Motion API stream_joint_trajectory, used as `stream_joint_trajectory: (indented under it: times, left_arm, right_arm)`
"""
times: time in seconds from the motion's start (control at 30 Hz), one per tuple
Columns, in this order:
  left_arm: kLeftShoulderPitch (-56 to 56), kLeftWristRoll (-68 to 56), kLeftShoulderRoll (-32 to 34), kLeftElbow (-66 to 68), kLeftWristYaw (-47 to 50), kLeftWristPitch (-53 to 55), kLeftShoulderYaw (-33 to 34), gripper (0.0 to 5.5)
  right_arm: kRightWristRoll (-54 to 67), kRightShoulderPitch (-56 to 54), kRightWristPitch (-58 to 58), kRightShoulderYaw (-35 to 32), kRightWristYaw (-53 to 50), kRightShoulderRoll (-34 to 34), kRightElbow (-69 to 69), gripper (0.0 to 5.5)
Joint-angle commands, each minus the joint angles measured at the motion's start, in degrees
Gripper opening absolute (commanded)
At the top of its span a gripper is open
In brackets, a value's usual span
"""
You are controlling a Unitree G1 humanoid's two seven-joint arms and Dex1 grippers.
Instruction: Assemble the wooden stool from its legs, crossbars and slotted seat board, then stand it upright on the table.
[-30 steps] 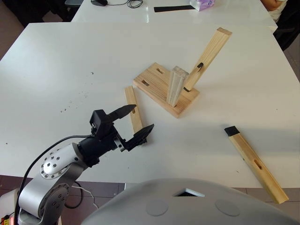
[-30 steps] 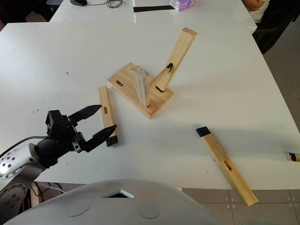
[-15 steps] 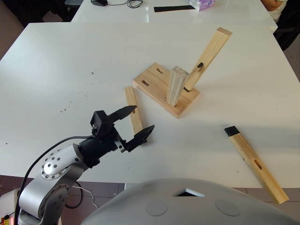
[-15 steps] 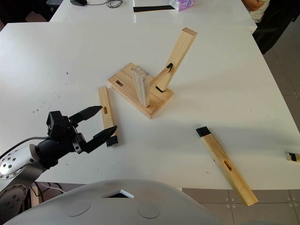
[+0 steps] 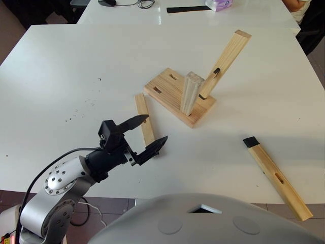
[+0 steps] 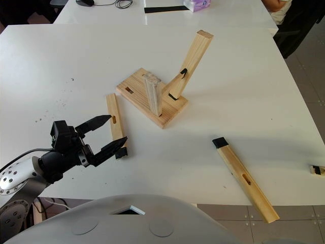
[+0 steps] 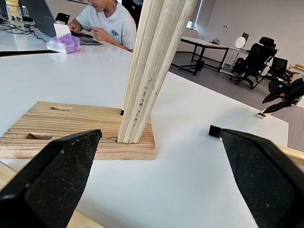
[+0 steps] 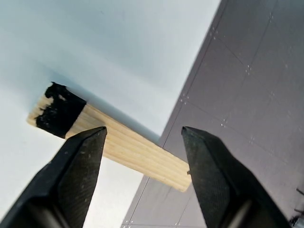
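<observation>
Hardly anything has shifted: our left gripper (image 5: 156, 128) still hovers wide open over the near end of the loose leg (image 5: 142, 107), just beside the seat board (image 5: 167, 87). We should centre the leg between the fingers before lowering. Our right gripper (image 8: 142, 129) gapes too, empty.

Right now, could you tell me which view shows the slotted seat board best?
The left eye view: the whole seat board shows from above, with both open slots and two inserted legs. The right eye view matches. The left wrist view sees it low, side-on; the right wrist view faces a black-tipped bar.
</observation>
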Motion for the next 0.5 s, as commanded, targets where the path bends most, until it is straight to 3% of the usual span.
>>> stream_joint_trajectory:
  times: [0.03,0.3,0.5]
  left_arm:
    - [0.2,-0.1,0.7,-0.6,0.3,0.4,-0.2,4.62]
    - [0.6,0.2,0.1,-1.1,1.2,0.1,-0.8,4.62]
    - [-1.7,-0.2,0.9,-0.1,0.7,0.7,-1.6,4.62]
  right_arm:
    - [0.4,-1.7,-2.7,1.1,6.0,2.9,-1.9,2.93]
    - [7.7,-11.9,-4.1,2.9,23.8,9.7,-17.0,2.93]
    - [12.5,-9.7,2.1,4.1,25.0,15.4,-36.5,2.93]
